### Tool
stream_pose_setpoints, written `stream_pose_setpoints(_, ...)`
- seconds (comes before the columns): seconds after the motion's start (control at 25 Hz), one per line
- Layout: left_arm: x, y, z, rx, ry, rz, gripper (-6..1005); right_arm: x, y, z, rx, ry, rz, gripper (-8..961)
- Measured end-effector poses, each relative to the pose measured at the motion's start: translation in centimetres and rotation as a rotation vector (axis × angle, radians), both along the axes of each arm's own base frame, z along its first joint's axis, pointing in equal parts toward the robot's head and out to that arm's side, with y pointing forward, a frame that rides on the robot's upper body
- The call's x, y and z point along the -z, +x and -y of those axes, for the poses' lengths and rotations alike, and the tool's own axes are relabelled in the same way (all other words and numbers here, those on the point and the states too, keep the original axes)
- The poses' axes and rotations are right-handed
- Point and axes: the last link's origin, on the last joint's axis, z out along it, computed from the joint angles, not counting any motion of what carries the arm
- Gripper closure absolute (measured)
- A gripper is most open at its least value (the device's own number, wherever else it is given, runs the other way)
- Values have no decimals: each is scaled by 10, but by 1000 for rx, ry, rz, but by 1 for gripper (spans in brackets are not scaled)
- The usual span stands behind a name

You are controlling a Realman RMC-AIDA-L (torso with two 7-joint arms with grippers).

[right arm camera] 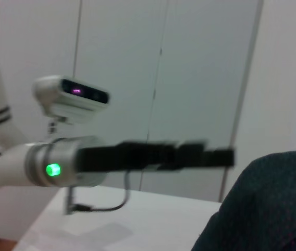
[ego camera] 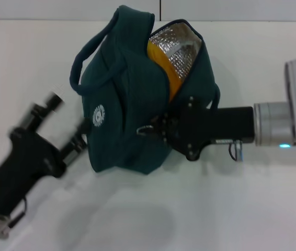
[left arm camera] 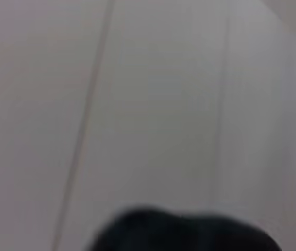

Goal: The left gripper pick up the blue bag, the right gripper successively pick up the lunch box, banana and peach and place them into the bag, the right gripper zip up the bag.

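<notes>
a: head view first, from its left side. what sits lowest there?

b: the left gripper, reaching up from the lower left corner on its black body, with a green light on the wrist at the very edge. its 2 fingers are spread apart and empty; 1 fingertip is near the bag's left flank, the other farther off. whether that near tip touches the fabric cannot be told.

a: and in the middle?

b: the blue bag lies on the white table, its 2 loop handles toward the left and far side. its mouth gapes at the far right end, showing the silver foil lining, and the banana rests inside against that lining, yellow-orange. the lunch box and the peach cannot be seen.

a: then the right side?

b: the right gripper comes in level from the right on its silver arm with a blue-green light. its black claw is pressed against the bag's near right edge, about where the zipper line runs. its fingers are clenched.

a: do the wrist views add anything?

b: left wrist view gives only a pale wall and a dark blurred shape at the edge. right wrist view shows the bag's teal fabric close by, and the left arm beyond it with its green light, over the table.
</notes>
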Motion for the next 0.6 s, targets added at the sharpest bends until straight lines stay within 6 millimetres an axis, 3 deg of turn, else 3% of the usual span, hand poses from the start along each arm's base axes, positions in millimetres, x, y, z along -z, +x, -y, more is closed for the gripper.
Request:
stream_pose_setpoints(0.2, 19, -2, 2, 0, -102, -82, 204, 5, -13, -10, -12, 5, 23, 934)
stream_pose_setpoints(0.6, 32, -10, -13, -67, -151, -167, 206, 6, -25, -11, -26, -12, -1, 934)
